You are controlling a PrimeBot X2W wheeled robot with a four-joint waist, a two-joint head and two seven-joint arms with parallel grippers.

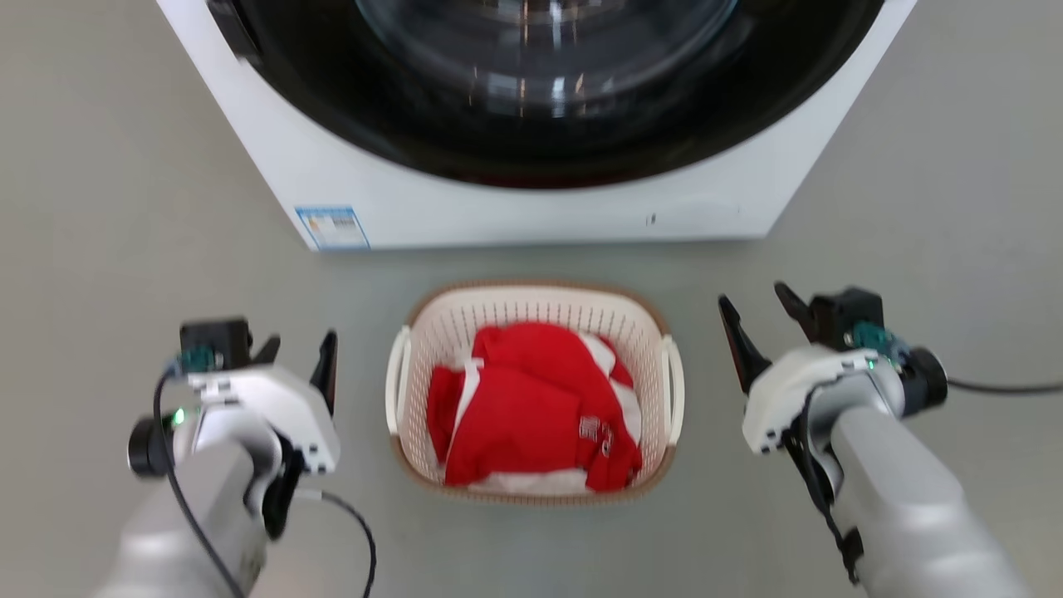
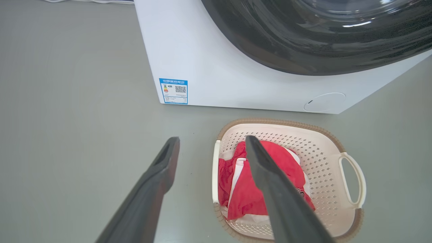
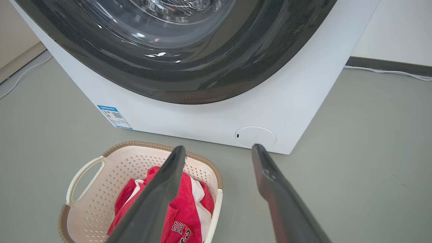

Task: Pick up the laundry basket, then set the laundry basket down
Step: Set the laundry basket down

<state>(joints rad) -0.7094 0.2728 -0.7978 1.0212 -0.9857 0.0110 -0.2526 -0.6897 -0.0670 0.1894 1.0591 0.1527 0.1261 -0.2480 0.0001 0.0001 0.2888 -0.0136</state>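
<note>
Midway between left gripper [image 1: 301,340] and right gripper [image 1: 752,295], both spread and empty: laundry basket [image 1: 531,312], one handle [image 1: 397,378] facing each.

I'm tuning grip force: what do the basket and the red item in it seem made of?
The laundry basket: probably matte cream moulded plastic, given its even perforations; brown rim looks woven-patterned. The red garment: soft fabric, creased, with printed lettering.
</note>
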